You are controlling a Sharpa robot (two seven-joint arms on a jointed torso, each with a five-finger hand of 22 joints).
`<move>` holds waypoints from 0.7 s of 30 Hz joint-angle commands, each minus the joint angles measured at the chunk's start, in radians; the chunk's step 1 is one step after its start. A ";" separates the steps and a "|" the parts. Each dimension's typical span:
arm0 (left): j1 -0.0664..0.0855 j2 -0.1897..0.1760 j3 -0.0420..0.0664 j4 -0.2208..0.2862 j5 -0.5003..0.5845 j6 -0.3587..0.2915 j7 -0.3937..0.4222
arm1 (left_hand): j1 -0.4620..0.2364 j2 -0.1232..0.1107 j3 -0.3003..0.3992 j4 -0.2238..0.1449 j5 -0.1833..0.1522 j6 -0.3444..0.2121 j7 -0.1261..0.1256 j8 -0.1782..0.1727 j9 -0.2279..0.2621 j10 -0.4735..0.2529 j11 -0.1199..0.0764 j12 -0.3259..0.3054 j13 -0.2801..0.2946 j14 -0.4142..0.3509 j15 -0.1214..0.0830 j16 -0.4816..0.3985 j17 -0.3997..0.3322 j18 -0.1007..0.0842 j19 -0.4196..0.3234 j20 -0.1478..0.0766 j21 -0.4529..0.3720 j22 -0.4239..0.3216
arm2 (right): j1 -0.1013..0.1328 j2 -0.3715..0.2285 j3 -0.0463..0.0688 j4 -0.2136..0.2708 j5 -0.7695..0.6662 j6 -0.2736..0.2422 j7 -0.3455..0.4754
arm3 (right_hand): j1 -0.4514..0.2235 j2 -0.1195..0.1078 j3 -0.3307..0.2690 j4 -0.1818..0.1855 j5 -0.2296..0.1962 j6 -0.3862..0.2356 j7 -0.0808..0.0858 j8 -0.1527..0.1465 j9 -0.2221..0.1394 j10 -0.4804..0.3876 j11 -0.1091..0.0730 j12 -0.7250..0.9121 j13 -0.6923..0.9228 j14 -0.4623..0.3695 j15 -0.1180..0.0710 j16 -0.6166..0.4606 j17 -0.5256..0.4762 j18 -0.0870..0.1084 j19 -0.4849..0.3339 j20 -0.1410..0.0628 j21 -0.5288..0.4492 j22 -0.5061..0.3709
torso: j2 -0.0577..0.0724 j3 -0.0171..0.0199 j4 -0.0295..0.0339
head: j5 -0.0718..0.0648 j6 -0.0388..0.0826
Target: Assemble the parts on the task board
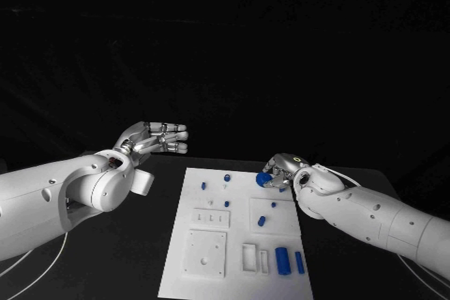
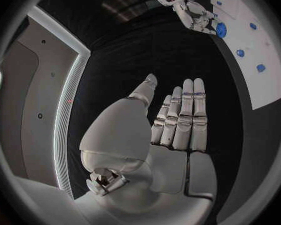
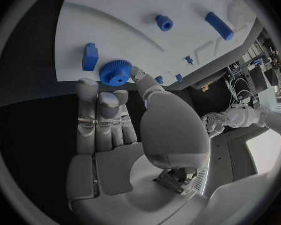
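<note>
The white task board (image 1: pixel 235 261) lies in the middle of the table. My right hand (image 1: pixel 279 171) hovers over its far right corner and pinches a blue toothed gear (image 1: pixel 264 179) between thumb and fingers. The right wrist view shows the gear (image 3: pixel 116 72) at the fingertips, just above the board (image 3: pixel 115 20), with a blue block (image 3: pixel 90 56) close beside it. My left hand (image 1: pixel 155 138) is raised left of the board, fingers stretched out, holding nothing. In the left wrist view the flat left hand (image 2: pixel 178 120) faces the right hand (image 2: pixel 193 12) and the gear (image 2: pixel 221 30).
Several blue parts rest on the board: a peg (image 1: pixel 227 177) at the far edge, a short piece (image 1: pixel 263 220) mid-board, and a cylinder (image 1: pixel 282 261) with a bar (image 1: pixel 300 263) near the front right. A blue ring (image 3: pixel 164 22) and a cylinder (image 3: pixel 219 25) lie in front of the gear.
</note>
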 commanded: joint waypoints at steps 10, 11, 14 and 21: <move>0.001 0.000 0.001 0.013 -0.010 0.020 0.005 | 0.001 -0.004 0.001 -0.006 0.005 -0.004 0.002 -0.001 -0.001 -0.006 0.001 0.004 0.001 -0.004 -0.001 -0.004 -0.001 -0.006 -0.008 0.002 0.006 -0.001 | -0.001 0.021 0.004 -0.035 -0.022 0.002 -0.005 | -0.005 0.003 0.007 0.003 -0.017 -0.006 0.002 -0.001 -0.002 0.005 0.001 0.017 0.017 0.009 0.002 0.003 0.014 0.012 0.042 0.008 0.011 0.065 | 0.008 0.0014 0.0082 | -0.004 0.010; 0.001 0.000 0.001 0.013 -0.010 0.020 0.004 | 0.000 -0.004 0.000 -0.006 0.005 -0.005 0.002 -0.001 -0.001 -0.006 0.001 0.004 0.001 -0.005 -0.001 -0.004 -0.001 -0.006 -0.009 0.002 0.006 -0.001 | -0.001 0.023 0.004 -0.038 -0.021 0.005 -0.005 | -0.005 0.003 0.008 0.003 -0.017 -0.005 0.002 0.000 -0.002 0.004 0.001 0.016 0.017 0.009 0.002 0.002 0.014 0.012 0.042 0.008 0.011 0.065 | 0.009 0.0016 0.0090 | -0.004 0.009; 0.001 0.000 0.001 0.013 -0.011 0.019 0.003 | -0.001 -0.004 0.000 -0.004 0.005 -0.004 0.002 -0.001 -0.001 -0.006 0.001 0.004 0.001 -0.004 -0.001 -0.004 -0.001 -0.006 -0.009 0.002 0.006 -0.001 | 0.000 0.027 0.004 -0.045 -0.020 0.010 -0.006 | -0.002 0.005 0.017 -0.003 -0.012 0.002 0.001 -0.001 -0.002 0.006 0.000 0.019 0.021 0.010 0.002 0.007 0.021 0.011 0.042 0.008 0.018 0.067 | 0.009 0.0017 0.0089 | -0.002 0.008; 0.001 -0.001 0.001 0.013 -0.011 0.019 0.001 | -0.001 -0.004 0.000 -0.004 0.005 -0.004 0.002 -0.001 -0.001 -0.006 0.001 0.004 0.001 -0.004 -0.001 -0.004 -0.001 -0.006 -0.009 0.002 0.006 -0.001 | 0.001 0.030 0.008 -0.059 -0.014 0.013 -0.007 | -0.010 0.008 0.032 -0.009 -0.013 0.008 0.000 0.000 -0.002 0.009 -0.001 0.023 0.026 0.011 0.002 0.011 0.031 0.010 0.041 0.008 0.030 0.068 | 0.007 0.0012 0.0083 | 0.000 0.003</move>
